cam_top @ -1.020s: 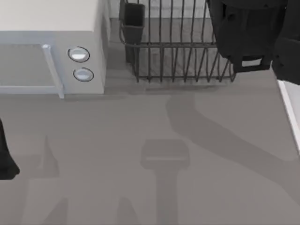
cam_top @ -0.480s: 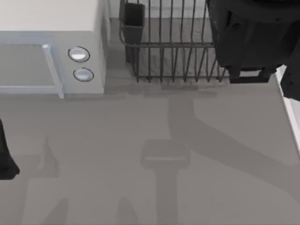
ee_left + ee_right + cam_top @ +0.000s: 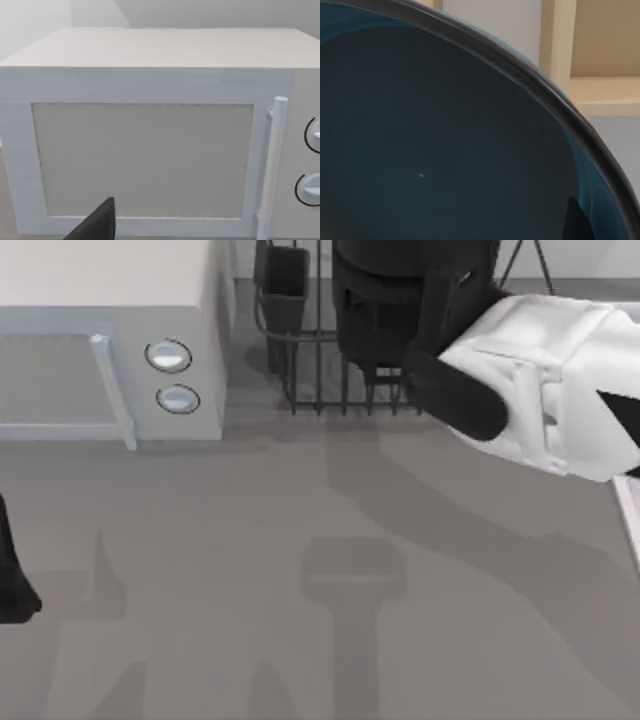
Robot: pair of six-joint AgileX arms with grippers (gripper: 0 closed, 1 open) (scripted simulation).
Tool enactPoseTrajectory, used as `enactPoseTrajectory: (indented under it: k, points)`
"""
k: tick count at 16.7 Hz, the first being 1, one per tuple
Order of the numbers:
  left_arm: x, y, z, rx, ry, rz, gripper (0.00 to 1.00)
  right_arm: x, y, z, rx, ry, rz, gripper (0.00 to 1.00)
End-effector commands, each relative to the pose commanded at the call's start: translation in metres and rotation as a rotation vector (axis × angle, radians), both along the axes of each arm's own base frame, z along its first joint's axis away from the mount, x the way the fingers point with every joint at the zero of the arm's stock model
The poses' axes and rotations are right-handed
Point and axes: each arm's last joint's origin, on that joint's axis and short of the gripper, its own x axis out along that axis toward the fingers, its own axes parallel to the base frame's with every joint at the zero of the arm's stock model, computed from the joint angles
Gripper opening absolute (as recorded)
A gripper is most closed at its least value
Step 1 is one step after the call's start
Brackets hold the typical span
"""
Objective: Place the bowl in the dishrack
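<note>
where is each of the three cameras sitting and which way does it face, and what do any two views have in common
Top view: above the table, looking down on the microwave and the dishrack; the right arm reaches over the rack, the left arm sits at the left edge.
Left wrist view: on the left arm, facing the microwave door; a dark fingertip shows.
Right wrist view: on the right arm, pressed close to the teal inside of the bowl.
Shared: the microwave in the top and left wrist views.
</note>
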Motion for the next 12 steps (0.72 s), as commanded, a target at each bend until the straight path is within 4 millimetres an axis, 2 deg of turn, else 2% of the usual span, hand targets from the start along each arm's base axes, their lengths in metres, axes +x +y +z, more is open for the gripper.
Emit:
enactPoseTrajectory:
  k: [3,6,8,12]
  points:
    - [0.0,0.0,0.0,0.0,0.0,0.0,1.0,0.052,-0.01,-0.055,0.011,-0.01,-0.003,0.0]
    - [0.0,0.0,0.0,0.0,0.0,0.0,1.0,0.085,-0.029,-0.097,0.0,-0.003,-0.007,0.0]
    - [0.0,0.0,0.0,0.0,0.0,0.0,1.0,0.094,-0.036,-0.109,-0.007,0.003,-0.008,0.0]
    - [0.0,0.0,0.0,0.0,0.0,0.0,1.0,0.094,-0.036,-0.109,-0.007,0.003,-0.008,0.0]
